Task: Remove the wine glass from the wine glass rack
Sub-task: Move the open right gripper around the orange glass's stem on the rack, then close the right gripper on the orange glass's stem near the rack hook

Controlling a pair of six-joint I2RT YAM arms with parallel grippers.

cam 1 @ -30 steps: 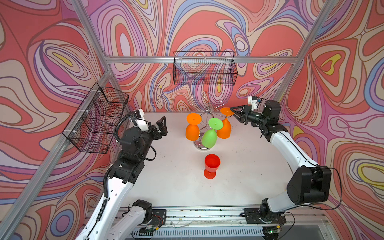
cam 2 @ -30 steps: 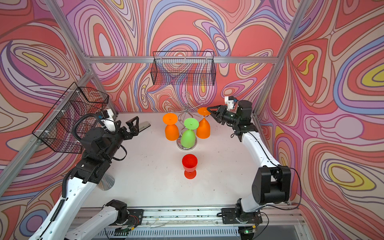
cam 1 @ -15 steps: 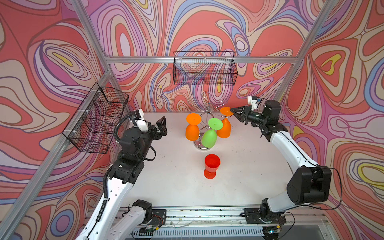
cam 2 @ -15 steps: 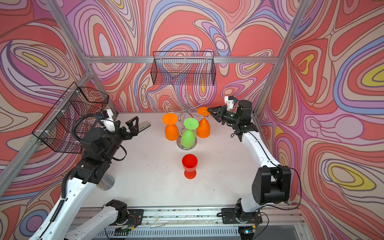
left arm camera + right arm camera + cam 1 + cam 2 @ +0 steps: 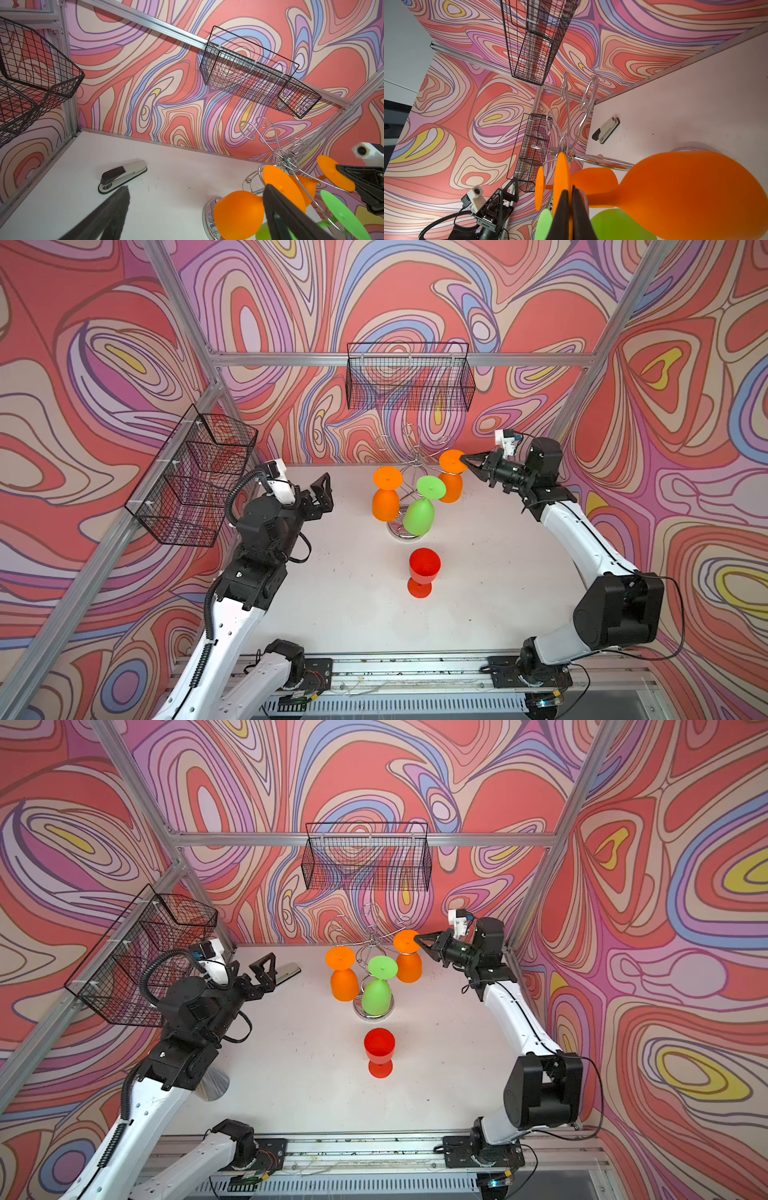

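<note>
The chrome wine glass rack (image 5: 415, 457) (image 5: 373, 936) stands at the back middle of the table. Three wine glasses hang on it upside down: an orange one (image 5: 385, 504) on the left, a green one (image 5: 419, 516) in front, and an orange one (image 5: 451, 488) (image 5: 409, 968) on the right. My right gripper (image 5: 465, 458) (image 5: 419, 938) (image 5: 570, 192) is shut on the rim of the right orange glass's foot disc (image 5: 561, 176). My left gripper (image 5: 326, 491) (image 5: 266, 969) (image 5: 196, 187) hangs open left of the rack, holding nothing.
A red wine glass (image 5: 424, 568) (image 5: 379, 1048) stands upright on the table in front of the rack. A stapler (image 5: 122, 175) (image 5: 286, 971) lies at the back left. Black wire baskets hang on the back wall (image 5: 409, 381) and the left wall (image 5: 191, 481).
My right gripper's jaws have closed onto the foot disc of the right orange glass. Neither arm has visibly shifted, and the left gripper stays open.
</note>
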